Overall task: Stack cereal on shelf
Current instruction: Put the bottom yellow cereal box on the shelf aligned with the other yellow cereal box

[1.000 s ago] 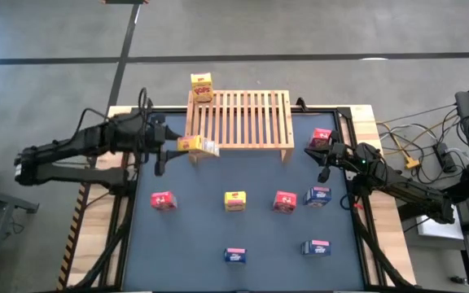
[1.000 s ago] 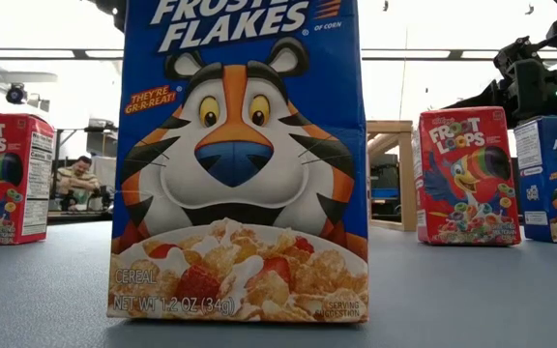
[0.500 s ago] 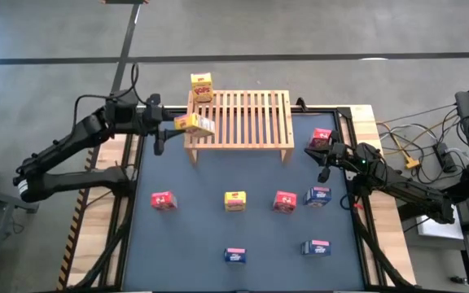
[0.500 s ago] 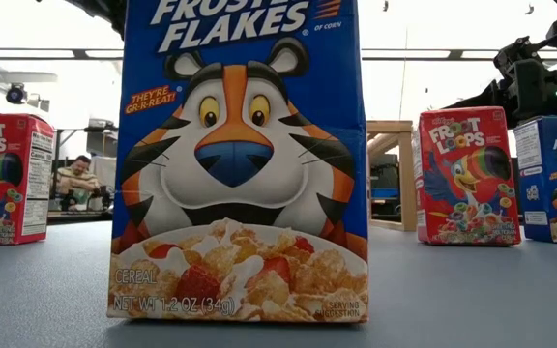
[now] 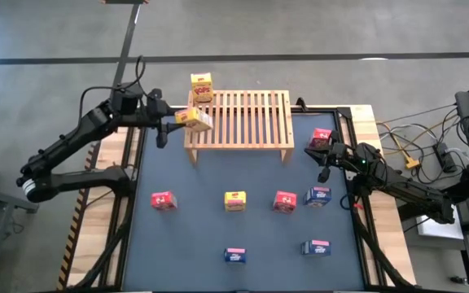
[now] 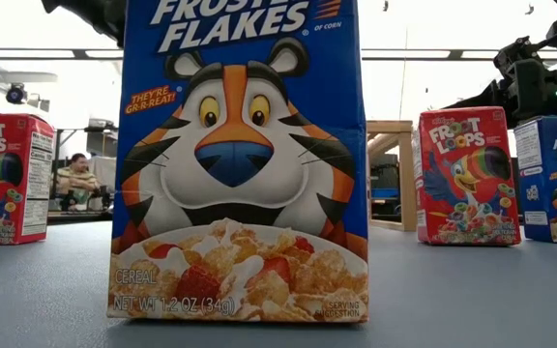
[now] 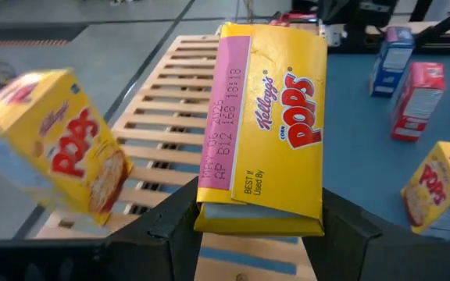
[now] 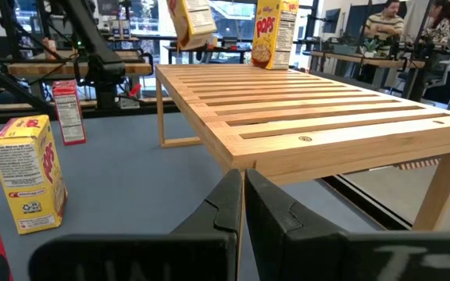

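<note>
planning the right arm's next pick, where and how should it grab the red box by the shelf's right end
Grip the red box across its two narrow sides, near the top, coming straight down. It stands upright on the table, clear of the shelf, with the right end effector just beside it, fingers shut, so open first.

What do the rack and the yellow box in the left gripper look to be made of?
Rack: pale wood, likely with a light clear finish; grain and slat joints show in the right wrist view. Yellow box in the left gripper: thin printed cardboard with a slight sheen and folded edges.
</note>
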Controlling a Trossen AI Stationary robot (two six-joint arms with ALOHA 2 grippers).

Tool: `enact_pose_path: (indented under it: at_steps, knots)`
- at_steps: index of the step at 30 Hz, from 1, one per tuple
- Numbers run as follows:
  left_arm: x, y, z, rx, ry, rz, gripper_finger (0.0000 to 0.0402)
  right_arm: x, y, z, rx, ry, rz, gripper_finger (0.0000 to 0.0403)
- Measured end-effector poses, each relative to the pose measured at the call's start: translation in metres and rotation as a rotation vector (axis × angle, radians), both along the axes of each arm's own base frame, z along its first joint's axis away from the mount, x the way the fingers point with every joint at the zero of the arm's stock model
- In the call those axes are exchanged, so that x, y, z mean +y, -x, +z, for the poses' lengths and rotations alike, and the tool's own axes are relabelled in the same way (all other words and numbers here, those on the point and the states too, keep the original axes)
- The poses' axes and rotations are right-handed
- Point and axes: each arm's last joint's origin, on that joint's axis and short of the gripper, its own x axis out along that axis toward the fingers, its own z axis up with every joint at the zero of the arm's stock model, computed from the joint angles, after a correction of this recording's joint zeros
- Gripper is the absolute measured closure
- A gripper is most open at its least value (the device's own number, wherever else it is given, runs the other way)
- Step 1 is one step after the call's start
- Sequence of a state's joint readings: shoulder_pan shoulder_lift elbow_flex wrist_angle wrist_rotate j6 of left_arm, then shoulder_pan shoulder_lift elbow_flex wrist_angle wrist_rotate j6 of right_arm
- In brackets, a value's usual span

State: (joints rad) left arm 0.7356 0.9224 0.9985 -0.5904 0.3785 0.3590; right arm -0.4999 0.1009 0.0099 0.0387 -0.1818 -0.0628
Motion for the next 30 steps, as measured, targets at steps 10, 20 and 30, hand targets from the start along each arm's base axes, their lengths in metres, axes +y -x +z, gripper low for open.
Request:
enact_pose_path:
  at_steps: [10, 20, 30]
  knots:
    - [0.031, 0.007, -0.013, 0.035, 0.069, 0.045, 0.0232, 0.000, 0.000, 0.000, 0.000, 0.000, 0.000, 0.0394]
    - [0.061, -0.014, 0.018, 0.162, 0.091, -0.048, 0.0232, 0.000, 0.000, 0.000, 0.000, 0.000, 0.000, 0.0394]
    - [0.093, -0.039, 0.041, 0.299, 0.135, -0.127, 0.0232, 0.000, 0.000, 0.000, 0.000, 0.000, 0.000, 0.0394]
